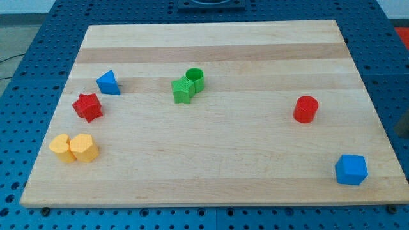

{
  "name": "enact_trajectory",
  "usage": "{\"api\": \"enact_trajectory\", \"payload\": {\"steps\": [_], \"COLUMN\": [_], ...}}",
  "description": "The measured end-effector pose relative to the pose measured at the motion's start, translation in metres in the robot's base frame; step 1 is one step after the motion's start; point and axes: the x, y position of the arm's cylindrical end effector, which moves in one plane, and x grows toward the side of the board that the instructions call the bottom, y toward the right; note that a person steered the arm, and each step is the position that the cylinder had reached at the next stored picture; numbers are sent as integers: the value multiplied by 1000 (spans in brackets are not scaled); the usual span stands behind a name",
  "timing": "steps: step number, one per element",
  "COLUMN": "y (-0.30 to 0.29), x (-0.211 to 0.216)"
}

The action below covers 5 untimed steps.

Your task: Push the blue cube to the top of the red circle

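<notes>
The blue cube [351,169] sits near the board's bottom right corner. The red circle, a short red cylinder [305,109], stands up and to the left of it, on the right half of the board, well apart from the cube. My tip does not clearly show. A dark blurred shape [402,125] lies at the view's right edge, just off the board; I cannot tell whether it is the rod.
On the wooden board [211,185]: a blue triangular block [108,83] and a red star [87,107] at the left, two yellow blocks [75,148] touching at the bottom left, a green star [183,91] touching a green cylinder [195,78] at top centre.
</notes>
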Motion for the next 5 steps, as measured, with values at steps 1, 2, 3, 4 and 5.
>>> {"api": "enact_trajectory", "payload": {"steps": [1,2,3,4,5], "y": [-47,-144,-207,-213,-227], "x": [72,64,8,-14,-21]}}
